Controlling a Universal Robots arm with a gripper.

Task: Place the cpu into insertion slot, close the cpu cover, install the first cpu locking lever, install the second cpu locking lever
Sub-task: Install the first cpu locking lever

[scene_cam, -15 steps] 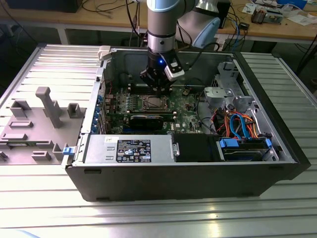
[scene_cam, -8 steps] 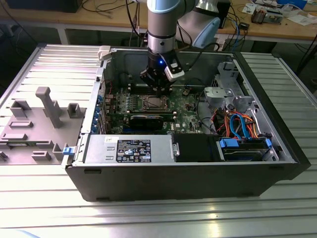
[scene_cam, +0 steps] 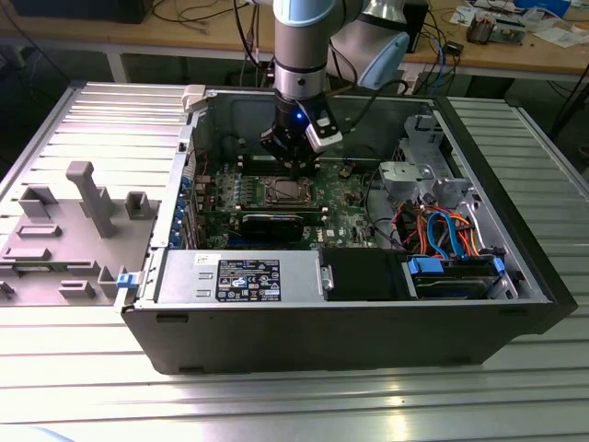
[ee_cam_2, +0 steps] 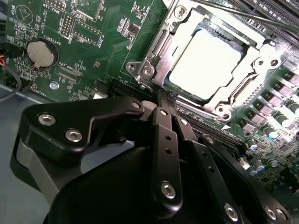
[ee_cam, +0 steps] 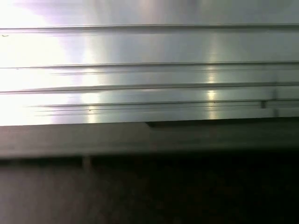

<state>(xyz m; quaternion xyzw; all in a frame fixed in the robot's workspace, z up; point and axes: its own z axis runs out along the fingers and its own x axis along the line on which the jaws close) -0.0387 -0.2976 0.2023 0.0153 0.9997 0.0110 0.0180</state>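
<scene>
CPU (ee_cam_2: 205,63), square with a pale silvery top, lies flat in the insertion slot (ee_cam_2: 183,95), framed by the cpu cover (ee_cam_2: 243,84); gripper (ee_cam_2: 164,103) fingers pressed together, holding nothing.

Even light outside, harsh glare close up

From my exterior view the scene is evenly lit and sharp; in the second wrist view the cpu (ee_cam_2: 205,58) blows out white, and my first wrist view shows streaky glare over a blurred, dark lower half.
</scene>
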